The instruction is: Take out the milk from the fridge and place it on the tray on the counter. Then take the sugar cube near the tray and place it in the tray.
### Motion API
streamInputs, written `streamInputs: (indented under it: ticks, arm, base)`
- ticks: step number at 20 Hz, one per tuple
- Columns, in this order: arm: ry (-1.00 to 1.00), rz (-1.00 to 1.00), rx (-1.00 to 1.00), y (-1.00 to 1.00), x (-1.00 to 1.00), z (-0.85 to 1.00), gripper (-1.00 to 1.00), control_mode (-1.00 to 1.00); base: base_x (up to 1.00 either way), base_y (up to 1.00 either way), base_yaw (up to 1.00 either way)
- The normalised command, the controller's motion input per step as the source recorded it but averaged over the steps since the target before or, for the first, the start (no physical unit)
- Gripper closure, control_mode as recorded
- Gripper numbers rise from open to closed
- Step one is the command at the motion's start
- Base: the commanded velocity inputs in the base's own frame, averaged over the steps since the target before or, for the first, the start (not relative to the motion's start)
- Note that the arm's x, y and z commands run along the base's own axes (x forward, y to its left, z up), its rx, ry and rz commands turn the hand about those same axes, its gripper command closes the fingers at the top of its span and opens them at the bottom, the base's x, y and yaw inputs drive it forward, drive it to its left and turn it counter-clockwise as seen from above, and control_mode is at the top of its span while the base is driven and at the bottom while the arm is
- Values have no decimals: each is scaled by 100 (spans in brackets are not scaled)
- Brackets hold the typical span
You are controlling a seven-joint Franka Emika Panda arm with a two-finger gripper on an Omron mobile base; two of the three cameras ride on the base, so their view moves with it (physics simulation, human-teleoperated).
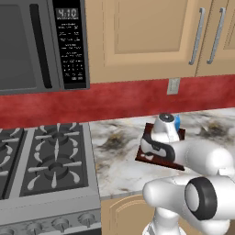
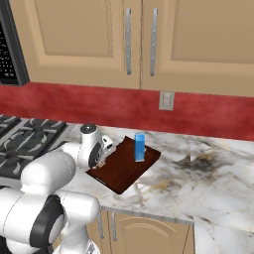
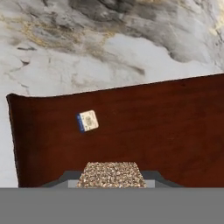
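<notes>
The only text that can be read is on the microwave's (image 1: 41, 43) black control panel (image 1: 69, 43), where a small display (image 1: 67, 13) at the top shows what looks like "4:10", though the digits are faint and I may be misreading them. Below that display on the same panel run rows of tiny white button labels, too small to make out. The blue milk (image 2: 140, 147) carton carries no lettering that can be read at this size.
</notes>
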Motion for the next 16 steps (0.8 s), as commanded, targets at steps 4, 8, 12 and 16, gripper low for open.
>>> streamInputs:
  ticks: [4, 8, 12, 16]
  arm:
    - [0, 5, 0, -11, 7, -30, 100, -100]
    - [0, 4, 0, -8, 6, -22, 100, -100]
    - [0, 4, 0, -3, 10, -14, 100, -100]
    - [0, 5, 0, 0, 14, -18, 100, -100]
  base:
    - [0, 0, 0]
    - [0, 0, 0]
    - [0, 0, 0]
    - [0, 0, 0]
